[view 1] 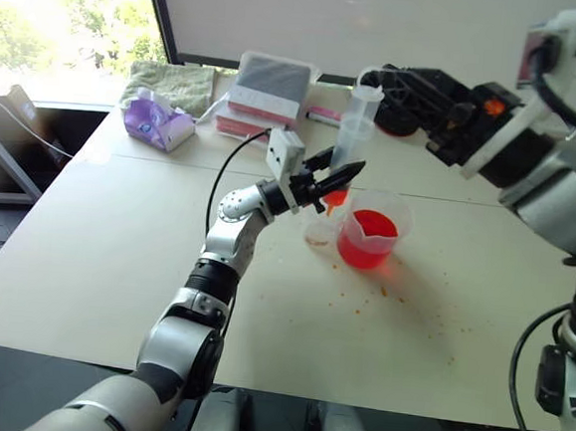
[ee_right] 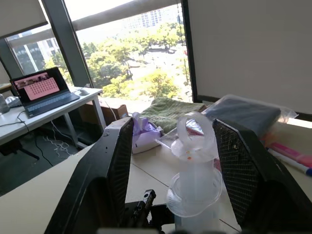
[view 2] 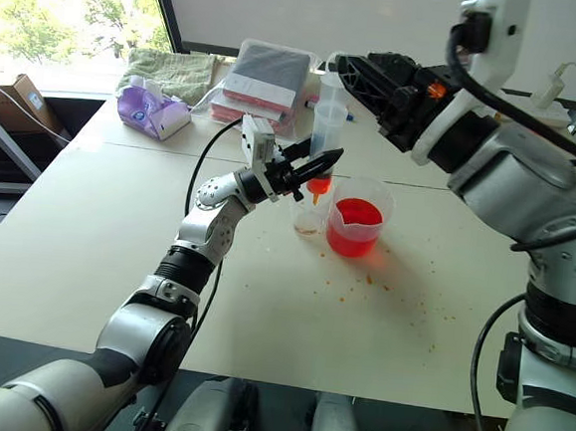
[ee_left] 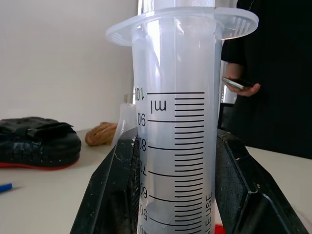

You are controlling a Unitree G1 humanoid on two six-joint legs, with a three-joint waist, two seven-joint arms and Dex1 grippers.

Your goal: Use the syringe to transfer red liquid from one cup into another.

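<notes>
Jaws of left gripper (view 1: 338, 183) clamp syringe (view 1: 353, 141); tissue pack (view 1: 157, 122) far behind.

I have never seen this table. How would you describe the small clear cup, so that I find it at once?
Look at the pale table, near its middle, where a wide spouted beaker holds bright red liquid. The small cup stands just beside that beaker, on the robot's left of it, below the syringe's orange tip. Unlike the beaker, it is narrow, has no spout and looks almost empty.
</notes>
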